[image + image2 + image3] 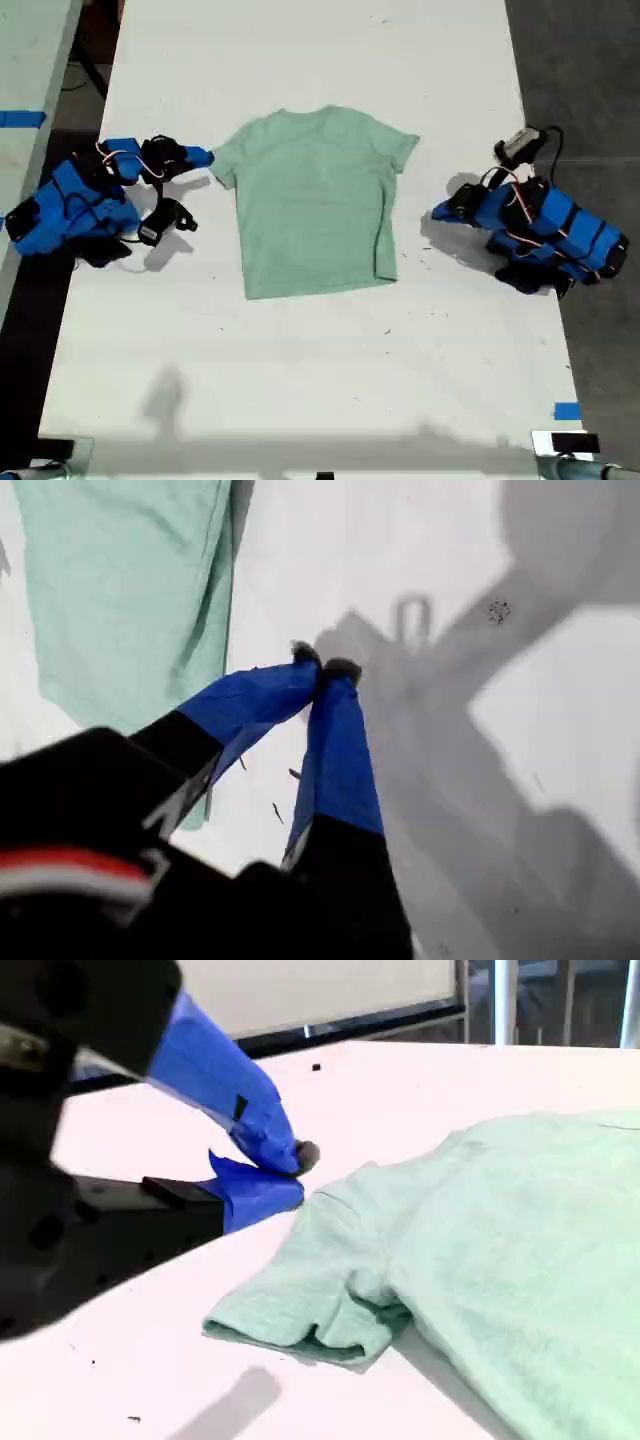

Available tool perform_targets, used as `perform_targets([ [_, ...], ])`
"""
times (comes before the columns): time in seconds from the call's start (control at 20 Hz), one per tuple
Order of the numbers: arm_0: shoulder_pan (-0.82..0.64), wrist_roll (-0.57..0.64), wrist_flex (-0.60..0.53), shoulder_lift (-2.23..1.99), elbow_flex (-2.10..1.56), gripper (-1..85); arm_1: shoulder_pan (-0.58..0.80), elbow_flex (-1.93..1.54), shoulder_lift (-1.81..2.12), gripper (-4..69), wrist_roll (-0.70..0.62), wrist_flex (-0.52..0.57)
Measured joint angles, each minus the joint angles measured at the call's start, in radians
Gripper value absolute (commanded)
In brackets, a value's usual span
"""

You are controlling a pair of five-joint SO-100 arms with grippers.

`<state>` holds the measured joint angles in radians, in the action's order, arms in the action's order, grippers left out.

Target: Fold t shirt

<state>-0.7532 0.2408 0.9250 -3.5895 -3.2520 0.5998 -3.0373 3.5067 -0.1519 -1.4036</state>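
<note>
Cloth lay flat mid-surface [300,380]: the t shirt [315,200] looked light, soft and limp. We judged sleeve and hem edges the best grip. Our first hand [322,666] was closed and empty beside its hem; our second hand [290,1165], nearly closed, sat just beside a sleeve.

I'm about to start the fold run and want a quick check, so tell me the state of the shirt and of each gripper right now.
t shirt: spread flat on the table, not yet folded; one sleeve rumpled at its hem.
my first gripper: shut, empty, off the shirt.
my second gripper: shut, empty, beside the rumpled sleeve.
</note>
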Motion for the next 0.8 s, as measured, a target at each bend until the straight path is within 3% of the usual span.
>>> perform_targets([
  [0.05,0.000,0.000,0.002,0.000,0.000,-0.3,0.002,-0.003,-0.002,0.6,-0.002,0.003],
  [0.2,-0.130,0.000,0.080,0.000,0.000,-0.3,0.029,-0.011,-0.002,0.6,-0.078,0.034],
  [0.8,-0.138,0.003,0.083,0.000,0.000,-0.3,0.063,-0.012,-0.002,2.0,-0.103,0.058],
])
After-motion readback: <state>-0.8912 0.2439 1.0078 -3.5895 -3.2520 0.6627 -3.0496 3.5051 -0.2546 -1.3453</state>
